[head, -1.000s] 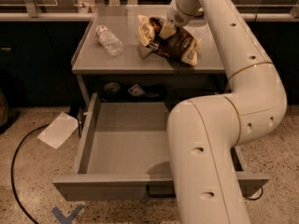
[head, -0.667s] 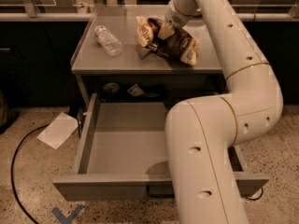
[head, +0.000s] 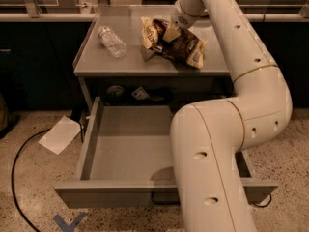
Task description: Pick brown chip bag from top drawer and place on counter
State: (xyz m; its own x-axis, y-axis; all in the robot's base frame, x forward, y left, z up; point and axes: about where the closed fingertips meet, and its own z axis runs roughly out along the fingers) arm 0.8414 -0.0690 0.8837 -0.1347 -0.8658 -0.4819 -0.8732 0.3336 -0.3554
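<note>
On the counter [head: 96, 62], toward 3 o'clock from its middle, lies the brown chip bag [head: 187, 46]. Its long axis runs from 10 o'clock to 4 o'clock, with a cream end at each tip. Its white label print cannot be read. The gripper [head: 170, 33] is at the bag's upper part; I cannot tell whether it clamps the bag. A clear bottle [head: 112, 41] lies at the bag's 9 o'clock. The top drawer [head: 130, 144] stands pulled out below.

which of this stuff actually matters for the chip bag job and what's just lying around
Job: brown chip bag, lying on the counter; top drawer, open; gripper, at the bag's upper edge.
Lying about: clear bottle on the counter; white paper left of the drawer.
</note>
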